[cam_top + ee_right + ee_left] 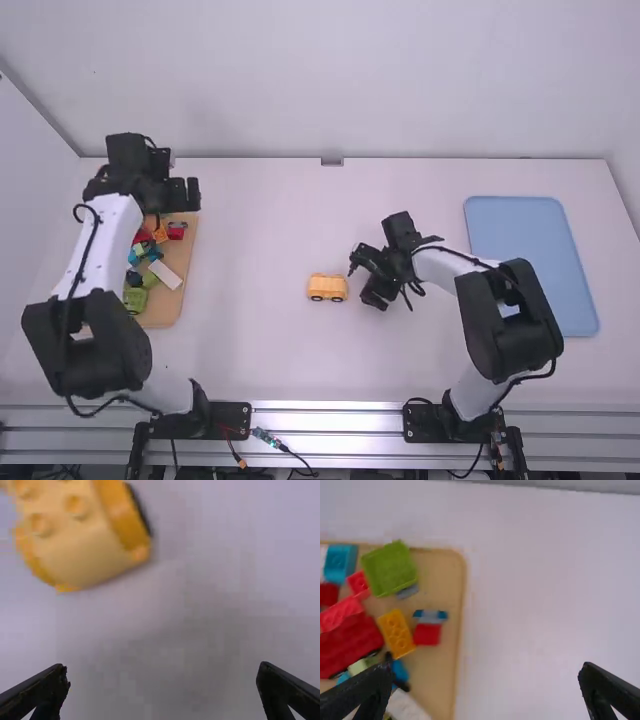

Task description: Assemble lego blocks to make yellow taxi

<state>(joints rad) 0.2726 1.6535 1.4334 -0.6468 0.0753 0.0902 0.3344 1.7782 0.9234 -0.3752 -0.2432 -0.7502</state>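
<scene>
A yellow car body with dark wheels (327, 288) stands on the table near the middle. My right gripper (366, 279) is low over the table just right of it. In the right wrist view the yellow car body (75, 530) shows studs on top, and the right gripper (162, 675) is open and holds nothing. My left gripper (186, 193) is above the far end of the wooden tray. In the left wrist view the left gripper (485, 672) is open with nothing between its fingers; a yellow-orange brick (397, 632) lies in the tray beside a red one (428, 633).
The wooden tray (186, 270) at the left holds several red, green, blue and white pieces, among them a green block (390, 569) and a red car (350, 645). A blue tray (535, 260) lies at the right.
</scene>
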